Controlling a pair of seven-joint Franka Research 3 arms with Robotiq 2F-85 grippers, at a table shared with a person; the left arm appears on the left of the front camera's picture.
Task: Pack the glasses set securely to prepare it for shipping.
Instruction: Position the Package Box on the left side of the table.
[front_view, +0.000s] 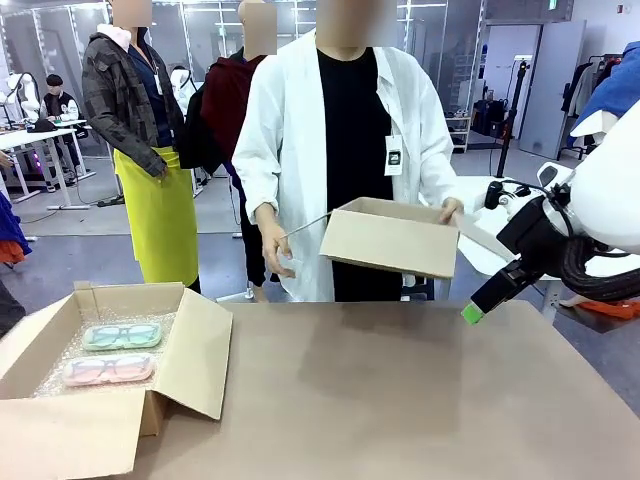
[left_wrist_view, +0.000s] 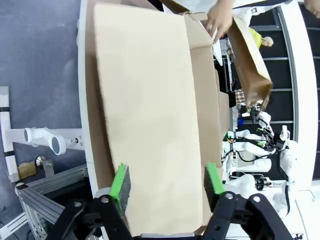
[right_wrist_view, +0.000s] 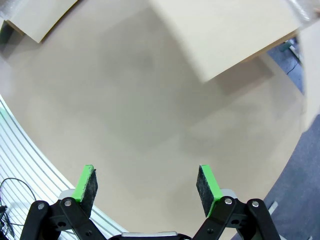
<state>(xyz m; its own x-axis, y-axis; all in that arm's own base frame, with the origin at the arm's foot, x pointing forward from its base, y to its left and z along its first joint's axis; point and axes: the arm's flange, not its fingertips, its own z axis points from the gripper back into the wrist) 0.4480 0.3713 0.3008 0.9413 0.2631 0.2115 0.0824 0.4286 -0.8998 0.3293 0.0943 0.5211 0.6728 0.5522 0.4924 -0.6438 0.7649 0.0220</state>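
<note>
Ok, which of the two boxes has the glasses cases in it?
The open box on the table at the robot's left, with mint case and pink case inside; the person holds the other box.

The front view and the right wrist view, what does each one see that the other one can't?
Front view alone: the mint case and pink case lying on bubble wrap in the open box on the table's left, and the person. Right wrist view alone: both green pads of the right gripper, spread wide apart. Both: the brown table and the second box the person holds above its far edge.
</note>
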